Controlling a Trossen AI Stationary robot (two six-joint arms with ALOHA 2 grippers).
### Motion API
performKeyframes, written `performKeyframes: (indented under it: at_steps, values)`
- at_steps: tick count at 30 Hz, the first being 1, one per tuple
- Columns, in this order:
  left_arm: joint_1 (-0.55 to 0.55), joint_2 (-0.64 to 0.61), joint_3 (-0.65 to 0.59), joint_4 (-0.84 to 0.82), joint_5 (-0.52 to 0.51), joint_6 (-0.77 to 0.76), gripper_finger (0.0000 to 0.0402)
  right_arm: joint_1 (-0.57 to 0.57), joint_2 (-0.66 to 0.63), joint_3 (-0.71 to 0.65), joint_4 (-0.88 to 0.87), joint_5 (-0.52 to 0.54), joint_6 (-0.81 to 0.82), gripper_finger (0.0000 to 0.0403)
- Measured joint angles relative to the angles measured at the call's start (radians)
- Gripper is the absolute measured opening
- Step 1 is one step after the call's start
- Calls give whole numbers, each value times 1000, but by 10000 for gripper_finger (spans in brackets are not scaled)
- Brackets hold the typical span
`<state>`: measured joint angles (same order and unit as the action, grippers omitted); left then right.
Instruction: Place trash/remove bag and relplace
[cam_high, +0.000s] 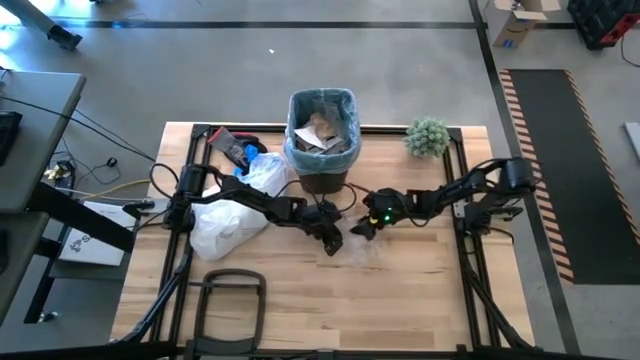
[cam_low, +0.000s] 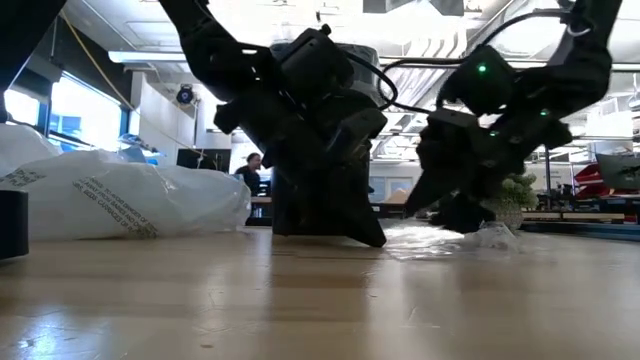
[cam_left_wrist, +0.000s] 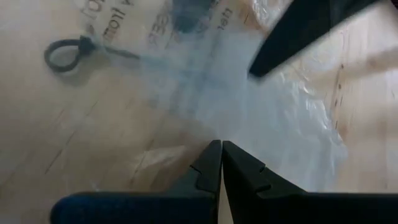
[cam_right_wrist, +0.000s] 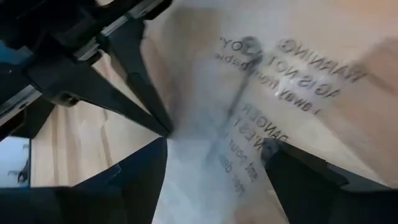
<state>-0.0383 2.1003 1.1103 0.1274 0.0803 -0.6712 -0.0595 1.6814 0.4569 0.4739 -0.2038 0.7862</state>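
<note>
floor (cam_high: 300, 60): grey concrete | hazard stripe (cam_high: 530, 160) | ceiling lights (cam_low: 420, 20)

Ceiling lights (cam_low: 300, 25) glaring bright in low view, arms showing as silhouettes; wrist views blurring w/ motion.

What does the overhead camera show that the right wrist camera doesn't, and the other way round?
Only the high view shows the bin with its blue liner, the plant and the white bag. Only the right wrist view shows warning print on the clear plastic wrapper. Both show the shut left gripper beside the open right gripper.
</note>
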Motion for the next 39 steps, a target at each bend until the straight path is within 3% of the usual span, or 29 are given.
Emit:
performKeyframes:
  at_steps: [9,13,16,18,23,31,35,39]
  values:
    - [1,-2,-3,20,-44,15,0,34,91,150,-136,-1,-157,188]
    - [-11,-29,-8,57,-93,47,0,60,92,167,-181,53,-227,116]
    - [-21,-76,-13,22,-164,79,0,73,92,166,-195,58,-253,40]
    - [-31,-129,-13,-14,-209,101,0,83,85,167,-208,52,-268,12]
    - [-78,-296,-9,-145,-317,134,0,112,-23,159,-326,75,-264,1]
    - [-259,-572,-6,-293,-608,140,0,161,-367,182,-352,111,-244,0]
    - [-364,-668,-4,-291,-769,177,0,186,-485,315,-336,205,-313,0]
    - [-446,-719,-5,-291,-915,226,0,195,-501,531,-359,340,-528,0]
